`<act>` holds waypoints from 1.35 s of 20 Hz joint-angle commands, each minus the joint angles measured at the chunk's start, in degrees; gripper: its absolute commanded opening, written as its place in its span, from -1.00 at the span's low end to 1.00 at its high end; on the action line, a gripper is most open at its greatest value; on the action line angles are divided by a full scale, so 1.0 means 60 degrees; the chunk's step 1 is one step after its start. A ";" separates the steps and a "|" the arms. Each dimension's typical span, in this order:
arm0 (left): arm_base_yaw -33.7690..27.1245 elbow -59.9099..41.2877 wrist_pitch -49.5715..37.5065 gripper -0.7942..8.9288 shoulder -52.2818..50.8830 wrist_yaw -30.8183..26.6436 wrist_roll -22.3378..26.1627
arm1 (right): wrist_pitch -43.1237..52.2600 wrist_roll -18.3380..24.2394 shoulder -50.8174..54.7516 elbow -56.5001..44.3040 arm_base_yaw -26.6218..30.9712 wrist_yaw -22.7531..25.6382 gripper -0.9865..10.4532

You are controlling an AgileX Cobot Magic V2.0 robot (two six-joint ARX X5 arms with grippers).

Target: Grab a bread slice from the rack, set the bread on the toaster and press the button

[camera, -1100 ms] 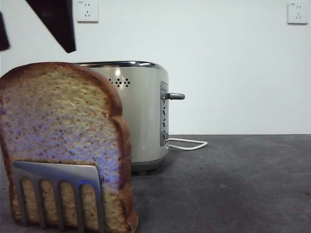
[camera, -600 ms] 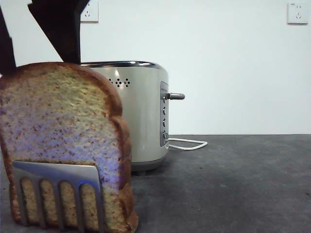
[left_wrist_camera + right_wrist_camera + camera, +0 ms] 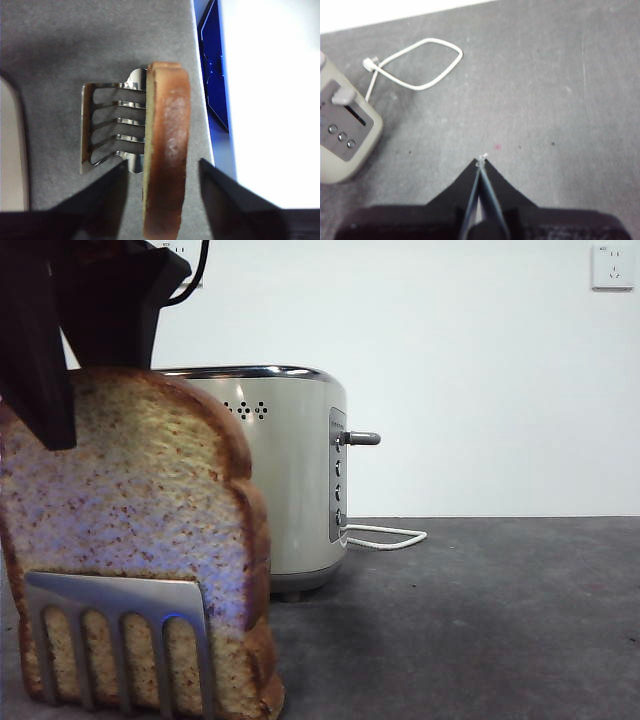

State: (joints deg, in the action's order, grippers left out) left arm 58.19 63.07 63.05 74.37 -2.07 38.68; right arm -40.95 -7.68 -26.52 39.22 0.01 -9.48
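At the far left of the front view we see our left gripper (image 3: 60,390), dark and large, low over the thick slice of bread (image 3: 130,530) with its tan speckled crumb and dark brown crust. The slice stands upright in the small shiny steel rack (image 3: 115,625), leaning on its arched dividers. In the left wrist view the jaws are about half closed, one on each side of the crust, and neither seems to touch it yet; the gripper is closing and holds nothing. So we judge the pick to be only just beginning: the bread is not yet gripped or lifted.

Just beyond the slice stands the wide cream-beige toaster (image 3: 285,480) with its chrome top rim, its slots not visible from here. From its grey end panel the short grey metal lever button (image 3: 362,438) sticks out sideways, high in its travel and apparently unpressed. A white cord (image 3: 390,536) loops on the dark grey table (image 3: 480,620) beside it.

Our right gripper (image 3: 480,162) waits over bare table near the toaster's end, jaws clenched together, empty. Grasping, carrying, loading and pressing all remain.
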 commanded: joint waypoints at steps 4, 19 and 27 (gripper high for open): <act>0.0029 0.0015 0.0058 -0.80 0.0029 -0.0109 0.0670 | -0.0175 0.0412 0.0007 0.0029 0.0004 -0.0025 -0.84; 0.0033 0.2940 0.2080 -0.85 0.0000 -0.0168 0.1362 | -0.0186 0.0656 0.0007 0.0029 0.0004 -0.0029 -0.84; -0.0080 0.5042 0.2080 -0.86 -0.0073 -0.2448 0.3104 | -0.0197 0.0656 0.0007 0.0029 0.0004 -0.0029 -0.84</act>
State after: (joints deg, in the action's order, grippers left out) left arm 57.82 93.08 75.77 74.22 -15.94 52.88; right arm -42.37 -4.43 -26.52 39.22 0.01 -9.48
